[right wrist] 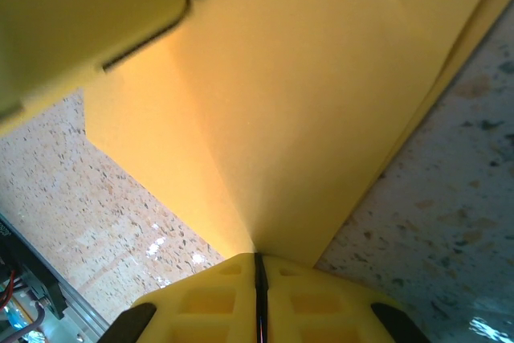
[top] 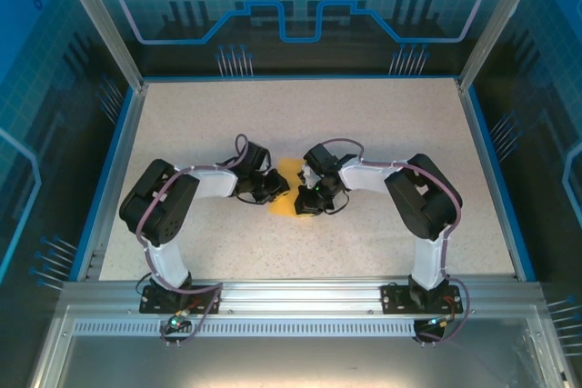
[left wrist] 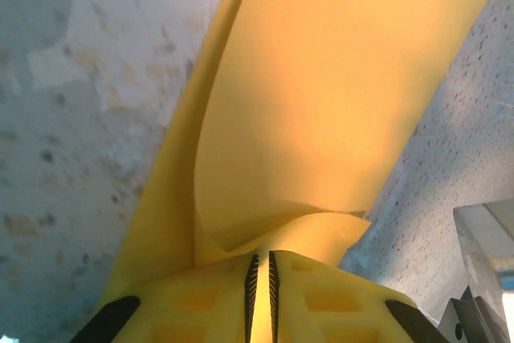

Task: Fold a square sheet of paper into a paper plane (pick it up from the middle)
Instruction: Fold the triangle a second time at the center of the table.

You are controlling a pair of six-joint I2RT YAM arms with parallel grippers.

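The square sheet of paper [top: 289, 181] is orange-yellow and sits between my two grippers at the middle of the table. My left gripper [top: 273, 188] is shut on one edge of it. In the left wrist view the sheet [left wrist: 321, 102] runs into the narrow gap at the left gripper [left wrist: 261, 261], and one layer curls over another. My right gripper [top: 311, 199] is shut on the opposite side. In the right wrist view the paper [right wrist: 321, 94] fans out, creased, from the right gripper [right wrist: 259, 259]. The paper plane is not yet finished.
The speckled beige table [top: 382, 124] has blue side rails and an aluminium rail [top: 300, 293] at the near edge. A yellow finger of the left gripper [right wrist: 80, 14] fills the top left of the right wrist view. A grey metal part [left wrist: 486, 255] shows low right in the left wrist view.
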